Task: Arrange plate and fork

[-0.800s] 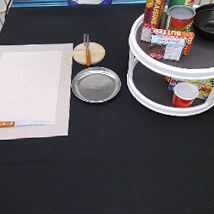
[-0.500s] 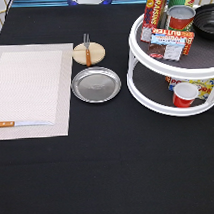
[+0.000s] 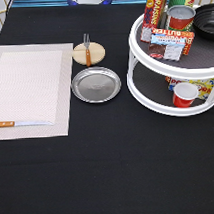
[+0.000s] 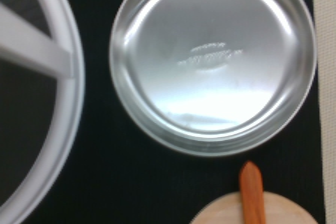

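One plate (image 3: 95,85) beside placemat (image 3: 32,90) edge.

A staged dining tabletop: black cloth (image 3: 122,164), a placemat (image 3: 32,87), and a two-tier turntable (image 3: 159,90) stocked with groceries.

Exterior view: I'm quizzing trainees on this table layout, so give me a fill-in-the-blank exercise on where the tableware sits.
1. The small fork with a wooden handle rests on the round tan wooden ____.
2. The round shiny silver metal plate sits on the black table, not on the pale ____.
3. The orange-handled knife lies on the ____.
4. The gripper is ____ the exterior view.

Missing: coaster; placemat; placemat; outside
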